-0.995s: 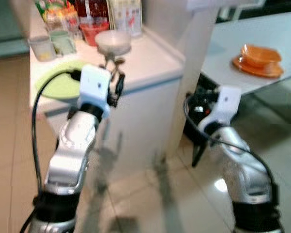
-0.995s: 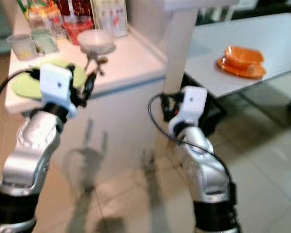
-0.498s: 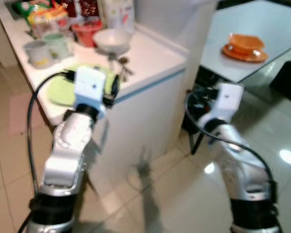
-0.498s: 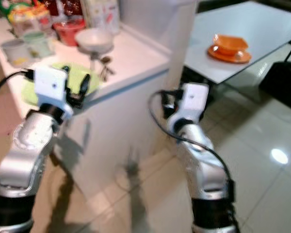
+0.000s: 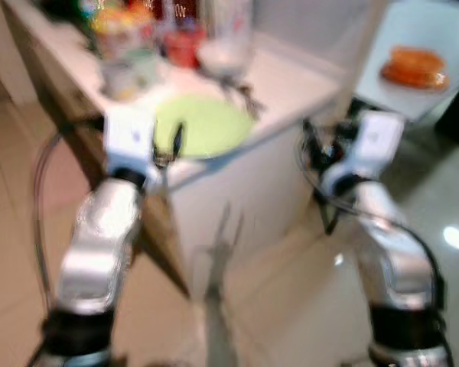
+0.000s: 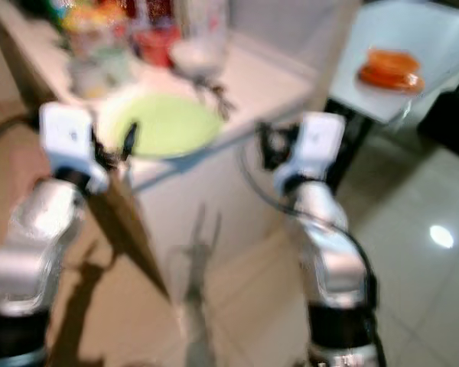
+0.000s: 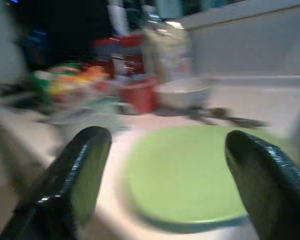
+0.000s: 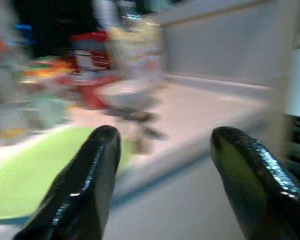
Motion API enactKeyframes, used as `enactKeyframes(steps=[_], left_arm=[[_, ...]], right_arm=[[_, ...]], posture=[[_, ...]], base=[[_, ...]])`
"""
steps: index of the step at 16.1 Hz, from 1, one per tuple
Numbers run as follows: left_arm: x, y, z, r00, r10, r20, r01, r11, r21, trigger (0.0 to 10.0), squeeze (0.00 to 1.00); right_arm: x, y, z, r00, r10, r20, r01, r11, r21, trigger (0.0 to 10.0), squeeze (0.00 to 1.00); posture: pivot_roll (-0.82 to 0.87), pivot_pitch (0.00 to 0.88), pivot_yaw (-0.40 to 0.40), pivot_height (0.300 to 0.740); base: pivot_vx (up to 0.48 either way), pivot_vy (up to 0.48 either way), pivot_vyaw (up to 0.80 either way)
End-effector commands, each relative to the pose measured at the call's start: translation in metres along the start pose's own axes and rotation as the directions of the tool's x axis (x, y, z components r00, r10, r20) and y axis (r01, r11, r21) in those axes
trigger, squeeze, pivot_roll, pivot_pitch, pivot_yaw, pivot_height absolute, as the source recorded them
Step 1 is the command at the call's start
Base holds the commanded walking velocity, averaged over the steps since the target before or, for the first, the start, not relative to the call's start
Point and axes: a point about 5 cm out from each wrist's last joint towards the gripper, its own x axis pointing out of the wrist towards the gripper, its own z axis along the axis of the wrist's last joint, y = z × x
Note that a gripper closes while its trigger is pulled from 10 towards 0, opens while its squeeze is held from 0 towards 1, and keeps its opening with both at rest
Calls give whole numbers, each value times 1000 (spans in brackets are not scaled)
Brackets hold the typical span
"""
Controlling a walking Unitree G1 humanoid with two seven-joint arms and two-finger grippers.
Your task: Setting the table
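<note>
The left pincer (image 7: 160,185), fingers apart, hovered at the bench (image 5: 291,92) edge before the green plate (image 5: 203,126); the right pincer (image 8: 165,185) gaped beside it.

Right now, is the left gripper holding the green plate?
No. In the left wrist view the left gripper is open, its fingers spread apart in the air short of the green plate lying on the counter.
</note>
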Motion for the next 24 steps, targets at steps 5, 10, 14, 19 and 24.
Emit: enactKeyframes(steps=[5, 10, 14, 19, 24], left_arm=[[3, -5, 14, 997, 3, 82, -4, 1000, 3, 10000, 0], [3, -9, 16, 995, -11, 97, 10, 1000, 8, 10000, 0], [4, -10, 17, 994, -19, 107, 18, 1000, 8, 10000, 0], [4, -11, 17, 994, -31, 109, 30, 999, 10, 10000, 0], [3, -13, 18, 993, -37, 112, 36, 999, 9, 10000, 0]], right_arm=[[0, -16, 6, 997, -73, 21, 75, 994, -81, 10000, 0], [-3, -17, 3, 997, -76, 14, 77, 995, -57, 10000, 0], [-5, -23, 4, 995, -101, 18, 103, 990, -94, 10000, 0], [-3, -30, 8, 992, -122, 25, 125, 985, -121, 10000, 0], [-2, -37, 12, 992, -124, 27, 127, 981, -147, 10000, 0]], posture=[[46, 0, 7, 740], [41, 0, 10, 740], [35, 0, 13, 740], [32, 0, 14, 740], [32, 0, 12, 740]], base=[[0, 0, 0], [164, 0, 0], [362, 0, 0], [385, 0, 259], [388, 0, 544]])
